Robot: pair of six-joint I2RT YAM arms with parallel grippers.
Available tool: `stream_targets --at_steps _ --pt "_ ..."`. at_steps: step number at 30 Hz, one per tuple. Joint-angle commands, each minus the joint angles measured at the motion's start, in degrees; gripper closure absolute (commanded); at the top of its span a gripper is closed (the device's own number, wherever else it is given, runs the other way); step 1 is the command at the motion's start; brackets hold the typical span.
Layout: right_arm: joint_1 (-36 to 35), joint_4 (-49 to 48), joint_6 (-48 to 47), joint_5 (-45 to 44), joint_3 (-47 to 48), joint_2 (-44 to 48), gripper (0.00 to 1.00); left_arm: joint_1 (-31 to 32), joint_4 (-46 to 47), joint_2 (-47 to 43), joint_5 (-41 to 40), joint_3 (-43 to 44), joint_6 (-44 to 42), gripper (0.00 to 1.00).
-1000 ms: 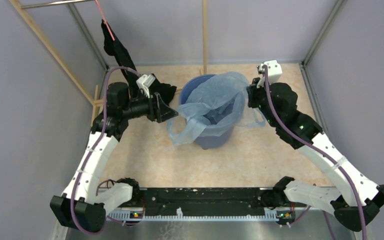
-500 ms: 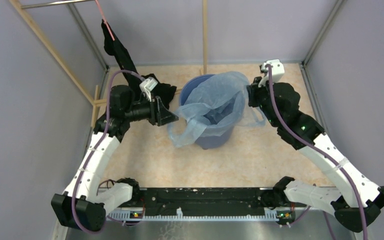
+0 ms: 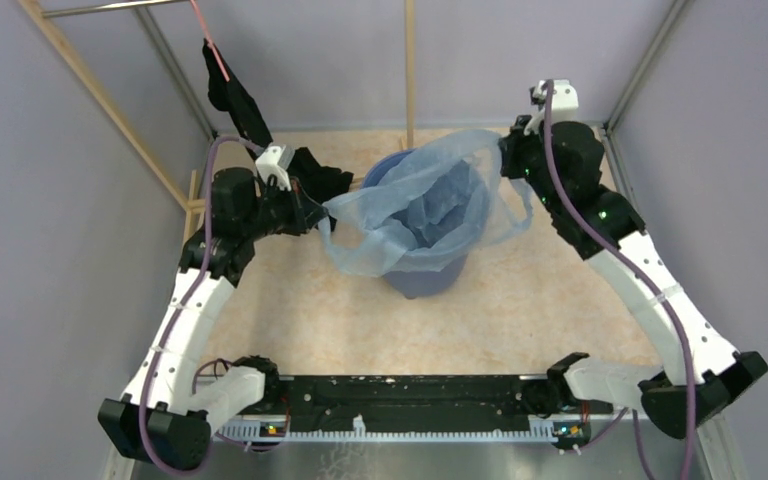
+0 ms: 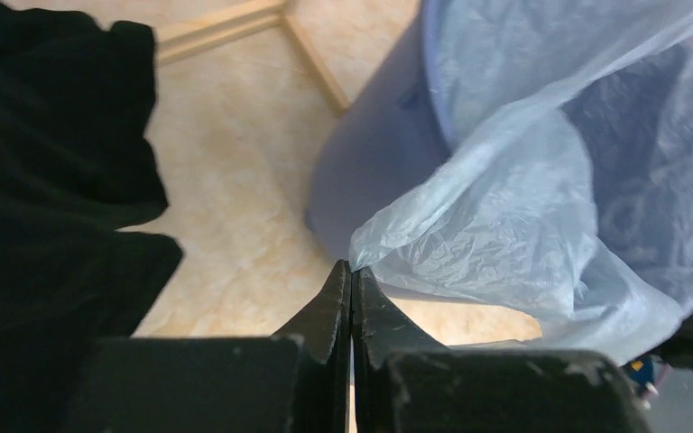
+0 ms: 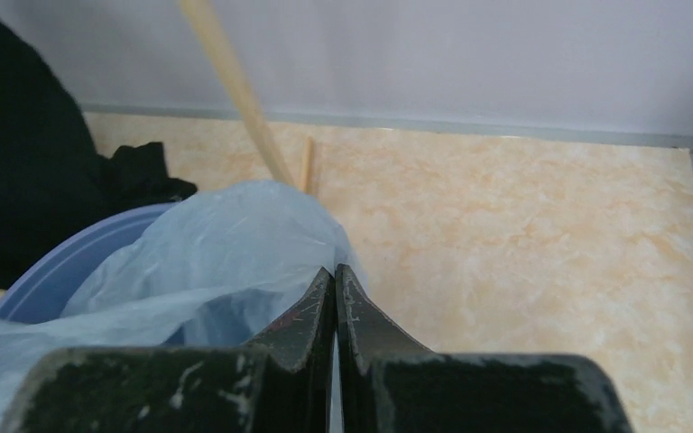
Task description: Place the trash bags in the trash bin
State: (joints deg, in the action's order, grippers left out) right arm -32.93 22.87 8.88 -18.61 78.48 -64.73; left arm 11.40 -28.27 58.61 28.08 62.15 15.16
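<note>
Left gripper point(image 4: 351, 269): fingers pinched tight on an edge of the trash bag point(image 4: 505, 225), film fanning right of the tips. Right gripper point(image 5: 335, 273): fingers clamped on film too. Bag stretched between both tips, sagging into the trash bin point(image 3: 423, 282)

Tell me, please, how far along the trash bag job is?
Partly done: the trash bag already sags into the trash bin. In hand: the left gripper and right gripper are each shut on an edge, spreading it above the rim. To do: a fold hangs outside the bin's near-left side, and both edges need releasing.
</note>
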Motion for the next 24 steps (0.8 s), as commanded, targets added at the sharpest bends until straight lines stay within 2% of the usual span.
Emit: stream_targets --at_steps 1,9,16,20,24 --pt "8.34 0.97 3.61 8.81 5.31 -5.75 1.0 -0.16 2.51 -1.54 -10.87 0.16 2.06 1.0" --pt "8.54 -0.53 -1.28 10.77 14.11 -17.45 1.0 -0.15 8.58 0.65 -3.05 -5.96 6.93 1.0" --pt "8.55 -0.17 -3.15 16.32 22.18 -26.7 1.0 -0.15 9.78 -0.06 -4.36 -9.47 6.76 1.0" --pt "9.03 0.89 -3.27 15.52 24.17 -30.48 1.0 -0.15 9.06 -1.1 -2.68 -7.72 8.0 1.0" --pt "11.42 0.42 -2.08 15.57 20.55 -30.9 1.0 -0.15 9.81 -3.38 -3.7 -5.05 8.5 1.0"
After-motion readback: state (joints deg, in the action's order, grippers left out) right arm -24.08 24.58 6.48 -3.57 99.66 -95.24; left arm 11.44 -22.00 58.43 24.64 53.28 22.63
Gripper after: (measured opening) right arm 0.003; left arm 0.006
